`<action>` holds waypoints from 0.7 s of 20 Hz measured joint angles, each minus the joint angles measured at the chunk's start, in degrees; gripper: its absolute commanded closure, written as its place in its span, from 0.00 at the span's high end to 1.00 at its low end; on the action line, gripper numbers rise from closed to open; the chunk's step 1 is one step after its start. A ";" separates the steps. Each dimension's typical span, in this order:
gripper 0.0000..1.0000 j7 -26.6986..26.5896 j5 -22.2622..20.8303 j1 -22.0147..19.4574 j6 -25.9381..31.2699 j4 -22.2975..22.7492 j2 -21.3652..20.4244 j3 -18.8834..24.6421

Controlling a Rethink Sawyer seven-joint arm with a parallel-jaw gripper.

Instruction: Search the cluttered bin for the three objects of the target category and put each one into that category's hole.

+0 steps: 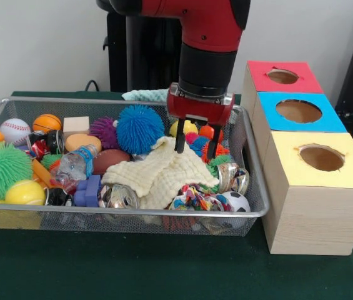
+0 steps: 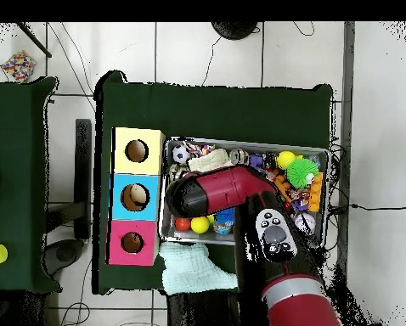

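Observation:
A wire mesh bin (image 1: 101, 212) is packed with toys. My gripper (image 1: 196, 147) hangs open inside its right half, with nothing between the fingers. The left fingertip touches or nearly touches a cream knitted cloth (image 1: 157, 172), and the right one is over small orange and blue spiky toys (image 1: 200, 145). A blue spiky ball (image 1: 139, 128) lies just to the left, and a yellow ball (image 1: 188, 127) is behind. Right of the bin stand red (image 1: 282, 77), blue (image 1: 298, 111) and yellow (image 1: 321, 157) boxes with holes. In the overhead view the arm (image 2: 219, 191) hides the gripper.
Also in the bin are a green spiky ball (image 1: 1, 169), a baseball (image 1: 15, 130), a small basketball (image 1: 47, 122), a tennis ball (image 1: 24, 192), a soccer ball (image 1: 235, 201), a water bottle (image 1: 76, 165) and crushed cans (image 1: 232, 177). A teal cloth (image 2: 194, 267) lies outside the bin.

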 measured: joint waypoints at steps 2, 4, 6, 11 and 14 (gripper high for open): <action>1.00 0.00 -0.35 0.19 0.00 -0.03 0.85 -0.10; 1.00 0.00 -1.16 0.52 0.00 -0.07 2.15 -0.26; 1.00 0.00 -2.06 0.90 -0.01 -0.15 3.32 -0.44; 1.00 0.00 -4.68 2.90 -0.02 -1.11 4.94 -2.12; 1.00 0.00 -6.45 5.22 -0.02 -2.27 5.15 -4.14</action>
